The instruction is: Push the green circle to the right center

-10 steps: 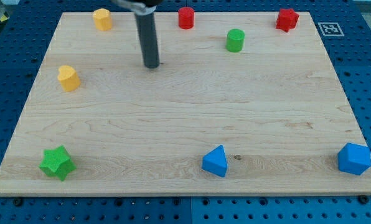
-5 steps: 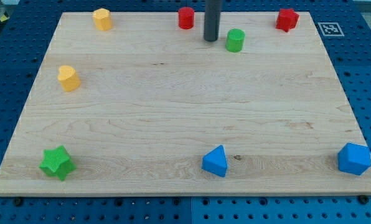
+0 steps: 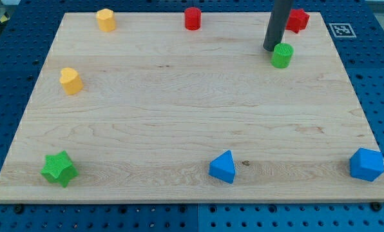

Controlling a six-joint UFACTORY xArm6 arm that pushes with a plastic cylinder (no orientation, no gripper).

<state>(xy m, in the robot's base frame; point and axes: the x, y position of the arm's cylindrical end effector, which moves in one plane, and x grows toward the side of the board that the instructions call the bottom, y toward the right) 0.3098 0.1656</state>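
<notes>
The green circle (image 3: 282,55) is a small green cylinder standing on the wooden board (image 3: 179,129), in the upper right part of the view. My tip (image 3: 271,48) is at the end of the dark rod, touching or almost touching the green circle's upper left side. The rod partly hides the red block (image 3: 299,20) behind it.
A red cylinder (image 3: 192,18) and a yellow block (image 3: 105,19) stand along the top edge. Another yellow block (image 3: 70,80) is at the left. A green star (image 3: 58,169), a blue block (image 3: 223,167) and a blue block (image 3: 366,164) line the bottom.
My tip swept from the upper left to the right across the board's top. The green circle moved right and slightly down with it.
</notes>
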